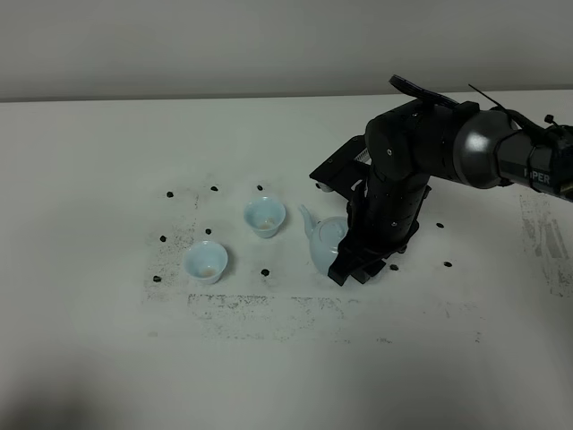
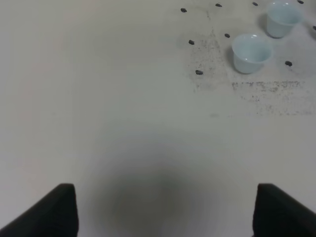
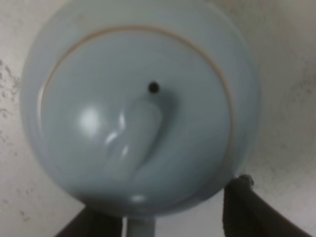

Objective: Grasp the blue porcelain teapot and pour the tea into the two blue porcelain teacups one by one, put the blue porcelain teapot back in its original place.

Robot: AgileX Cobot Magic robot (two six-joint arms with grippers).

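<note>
**Clerk:** Item one, and where was it?

**Keeper:** Blue porcelain teapot (image 1: 322,244), pale sky-blue and glossy. It stood upright on the white table (image 1: 107,179), right of centre, with the thin spout angled left and far. The lid (image 3: 197,123) was seated. Its knob (image 3: 133,140) and a small dark vent hole (image 3: 153,87) showed plainly in the right wrist view.

**Clerk:** Tool at that item?

**Keeper:** Right gripper (image 1: 356,269), lowered over the teapot's right side and covering the handle end from the high camera. The jaws were about half open. One dark finger (image 3: 249,210) stood on each side of the handle's root, not clamped on it. Whether either finger touched the pot could not be told.

**Clerk:** Item two?

**Keeper:** Two matching cups, small, pale blue, handleless and upright. The far teacup (image 1: 265,217) sat just left of the spout. The near teacup (image 1: 207,262) sat further left and nearer, apart from the first.

**Clerk:** The other tool?

**Keeper:** Left gripper (image 2: 165,212), seen only in its own wrist view. It was released, with its fingers wide apart over bare table and nothing between them, well away from the cups.

**Clerk:** Surroundings?

**Keeper:** Black dots (image 1: 214,189) ringed the cups and teapot. Grey scuffing (image 1: 295,305) ran along the near side of them.
</note>
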